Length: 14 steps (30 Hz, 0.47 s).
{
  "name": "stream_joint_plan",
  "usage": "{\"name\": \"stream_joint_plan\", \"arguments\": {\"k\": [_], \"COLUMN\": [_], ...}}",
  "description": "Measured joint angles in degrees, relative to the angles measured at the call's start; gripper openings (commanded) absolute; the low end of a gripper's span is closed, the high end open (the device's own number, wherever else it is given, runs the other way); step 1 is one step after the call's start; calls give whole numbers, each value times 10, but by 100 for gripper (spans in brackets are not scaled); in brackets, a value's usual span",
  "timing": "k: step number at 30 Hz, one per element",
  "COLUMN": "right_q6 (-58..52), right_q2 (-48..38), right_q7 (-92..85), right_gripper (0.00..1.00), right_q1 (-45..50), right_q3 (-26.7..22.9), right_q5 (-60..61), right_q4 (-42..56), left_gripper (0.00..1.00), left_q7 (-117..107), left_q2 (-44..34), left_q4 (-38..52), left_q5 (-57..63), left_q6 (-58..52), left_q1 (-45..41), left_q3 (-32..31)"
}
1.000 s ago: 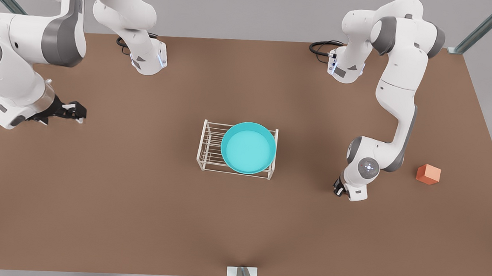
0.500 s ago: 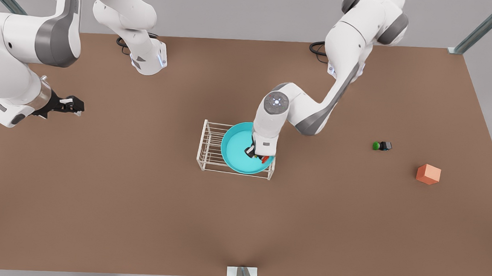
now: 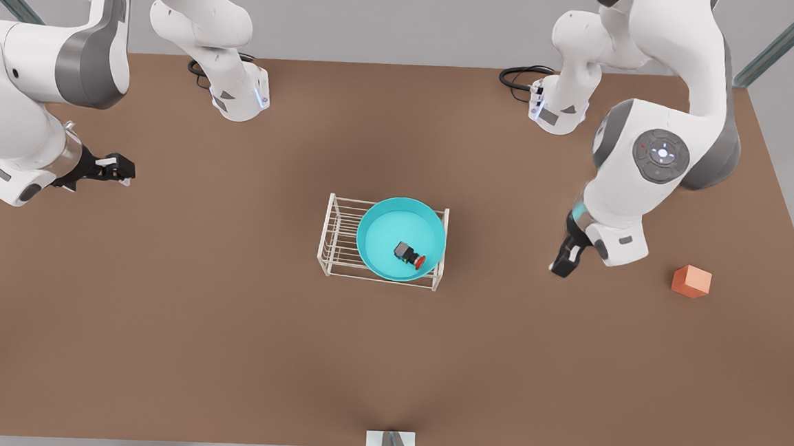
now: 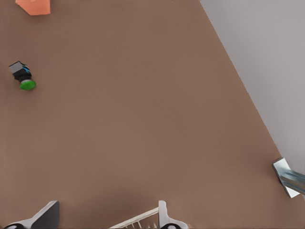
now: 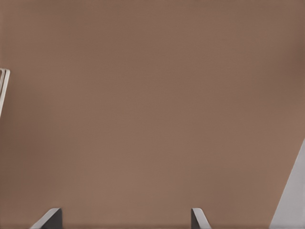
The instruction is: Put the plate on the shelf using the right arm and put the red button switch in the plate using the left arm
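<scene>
Front view: the turquoise plate (image 3: 369, 221) sits on the 3 o'clock end of the white wire shelf (image 3: 341, 237), and the red button switch (image 3: 409, 255) lies on its side inside the plate, toward 4 o'clock. The left hand (image 3: 561, 264) hangs over the brown surface (image 3: 224, 343) at 3 o'clock from the shelf, well apart from it, with an orange cube (image 3: 691, 281) farther out. The right hand (image 3: 119, 168) waits far off at 9 o'clock.

Left wrist view: its fingers (image 4: 47, 215) stand apart and empty, with a shelf corner between them and a green switch (image 4: 23, 76) beyond.

Right wrist view: its fingers (image 5: 51, 217) are likewise spread, holding nothing.

Both placements look done. What remains, I judge, is for the left arm to clear off: rise first, then swing wide of the shelf posts and the green switch, so the plate is not jolted
</scene>
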Motion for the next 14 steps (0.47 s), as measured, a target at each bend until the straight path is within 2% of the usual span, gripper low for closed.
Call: {"name": "stream_joint_plan", "arguments": {"k": [4, 14], "right_q6": [1, 0], "right_q2": [-1, -1], "right_q7": [0, -1], "right_gripper": [100, 100], "right_q1": [1, 1], "right_q3": [0, -4], "right_q5": [-4, -6], "right_q4": [0, -1], "left_gripper": [100, 100], "left_q7": [180, 482], "left_q2": [6, -2], "left_q4": [67, 85], "left_q5": [1, 0], "left_q6": [-109, -241], "left_q1": [17, 14], "left_q3": [8, 2]}}
